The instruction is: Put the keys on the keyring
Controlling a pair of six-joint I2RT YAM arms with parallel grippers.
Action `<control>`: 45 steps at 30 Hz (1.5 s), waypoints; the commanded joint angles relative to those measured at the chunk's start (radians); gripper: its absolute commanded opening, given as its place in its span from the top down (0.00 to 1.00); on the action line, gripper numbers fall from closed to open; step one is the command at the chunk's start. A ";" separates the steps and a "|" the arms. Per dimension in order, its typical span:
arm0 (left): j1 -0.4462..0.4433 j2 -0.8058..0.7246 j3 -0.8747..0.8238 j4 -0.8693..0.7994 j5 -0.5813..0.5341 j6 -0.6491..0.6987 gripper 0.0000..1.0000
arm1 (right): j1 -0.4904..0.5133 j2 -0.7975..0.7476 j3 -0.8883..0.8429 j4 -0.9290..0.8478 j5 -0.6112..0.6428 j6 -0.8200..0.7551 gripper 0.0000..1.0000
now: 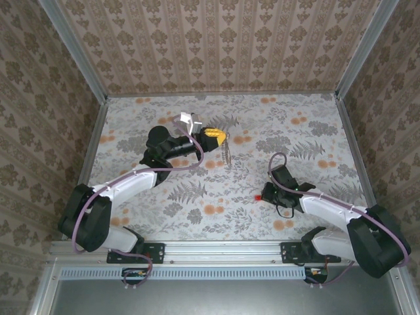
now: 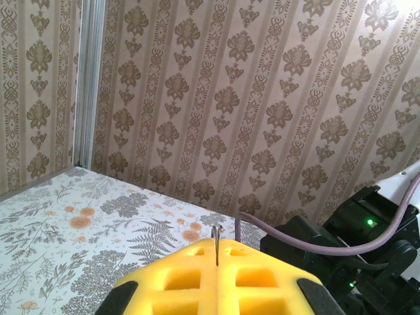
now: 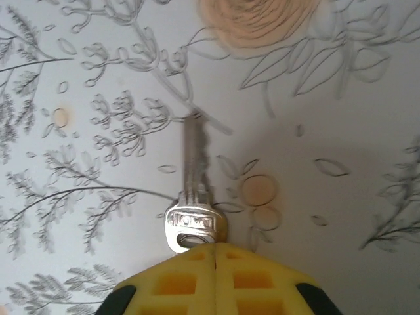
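right wrist: key (image 3: 195,187) (silvery) in end effector (image 3: 215,249)

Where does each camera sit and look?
Top external: high behind, looking down on the table; left arm, right arm show.
Left wrist: rides the left gripper, faces the wall; fingers pinch the keyring.
Right wrist: rides the right gripper, faces the table; fingers hold the key.
Shared: top and left wrist see the keyring.
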 commanded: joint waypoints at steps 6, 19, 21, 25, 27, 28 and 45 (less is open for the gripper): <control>0.010 0.016 0.006 0.080 0.022 -0.028 1.00 | 0.008 -0.051 0.000 -0.005 -0.031 -0.002 1.00; 0.010 0.007 -0.003 0.087 0.023 -0.035 1.00 | 0.008 -0.140 0.043 -0.026 0.008 -0.042 1.00; 0.011 0.005 -0.006 0.087 0.023 -0.035 1.00 | 0.008 -0.120 0.068 -0.057 0.017 -0.077 1.00; 0.011 -0.002 -0.009 0.087 0.022 -0.037 1.00 | 0.009 -0.058 0.106 -0.085 0.020 -0.124 1.00; 0.010 -0.006 -0.009 0.088 0.020 -0.039 1.00 | 0.016 -0.021 0.131 -0.108 0.027 -0.157 1.00; 0.010 -0.006 -0.009 0.087 0.020 -0.040 1.00 | 0.023 -0.003 0.143 -0.119 0.029 -0.174 1.00; 0.007 -0.017 -0.020 0.090 0.017 -0.041 1.00 | 0.071 -0.058 0.145 -0.083 0.013 -0.124 0.65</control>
